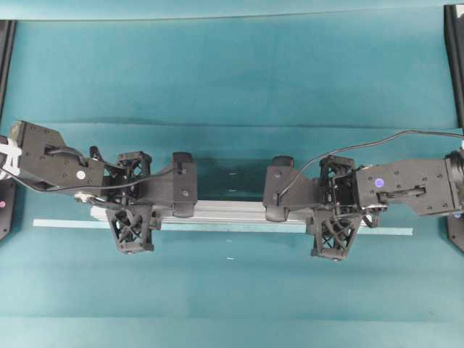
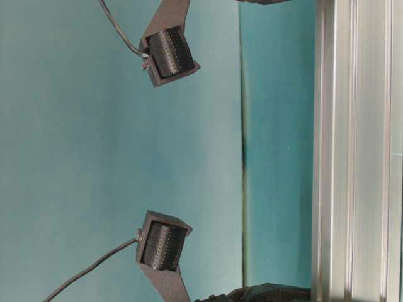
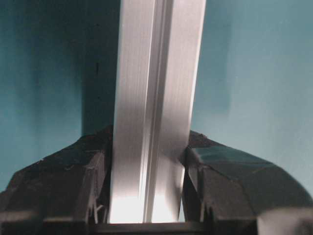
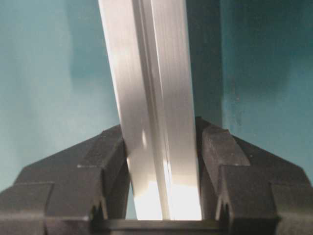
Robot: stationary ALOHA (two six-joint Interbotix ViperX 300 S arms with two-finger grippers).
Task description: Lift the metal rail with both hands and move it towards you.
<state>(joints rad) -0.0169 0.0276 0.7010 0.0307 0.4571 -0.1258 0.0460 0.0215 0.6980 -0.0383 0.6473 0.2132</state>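
I am seeing no readable writing or brand marks anywhere (only a purple dot (image 1: 378, 182) on the right arm). The metal rail (image 1: 232, 212) is lying crosswise over the teal tabletop (image 1: 232, 72), just behind the thin pale tape strip (image 1: 391, 231). I am holding it at both ends: the left tool (image 1: 130, 203) is clamped on the rail near its left end, fingers (image 3: 63, 181) pressing both sides, and the right tool (image 1: 335, 214) is gripping it near the right end, fingers (image 4: 234, 166) likewise tight on its flanks. Open tabletop is stretching wide in front of and behind the rail; black frame posts (image 1: 455, 65) are standing at the far side edges.
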